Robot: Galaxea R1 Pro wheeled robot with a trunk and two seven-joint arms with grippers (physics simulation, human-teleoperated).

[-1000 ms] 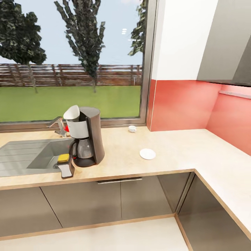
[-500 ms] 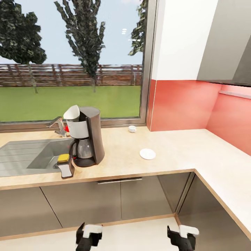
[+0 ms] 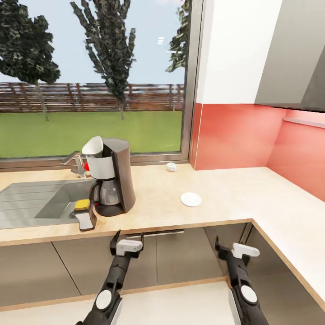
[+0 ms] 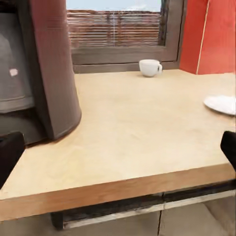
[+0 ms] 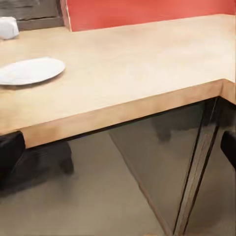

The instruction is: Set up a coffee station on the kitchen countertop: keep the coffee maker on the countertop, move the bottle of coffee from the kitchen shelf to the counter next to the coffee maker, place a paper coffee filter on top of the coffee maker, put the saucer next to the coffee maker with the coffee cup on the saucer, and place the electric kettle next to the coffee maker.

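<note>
From the head I see the countertop [image 3: 149, 216] edge just above my left gripper [image 3: 128, 238] and right gripper [image 3: 231, 247], both spread wide, holding nothing. The coffee maker [image 3: 113, 176] with its paper filter [image 3: 92, 145] stands by the sink [image 3: 40, 201]; the saucer [image 3: 191, 199] lies apart, the coffee cup [image 3: 171, 166] near the window.

Left wrist: bare counter between the maker and cup [image 4: 150, 67]; the maker is cut off.

Right wrist: saucer [image 5: 30, 71] near the edge; cabinet fronts [image 5: 162, 162] below.

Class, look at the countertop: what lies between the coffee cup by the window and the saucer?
Nothing: in the head view only bare countertop separates the coffee cup from the saucer. The left wrist view shows the same bare stretch.
</note>
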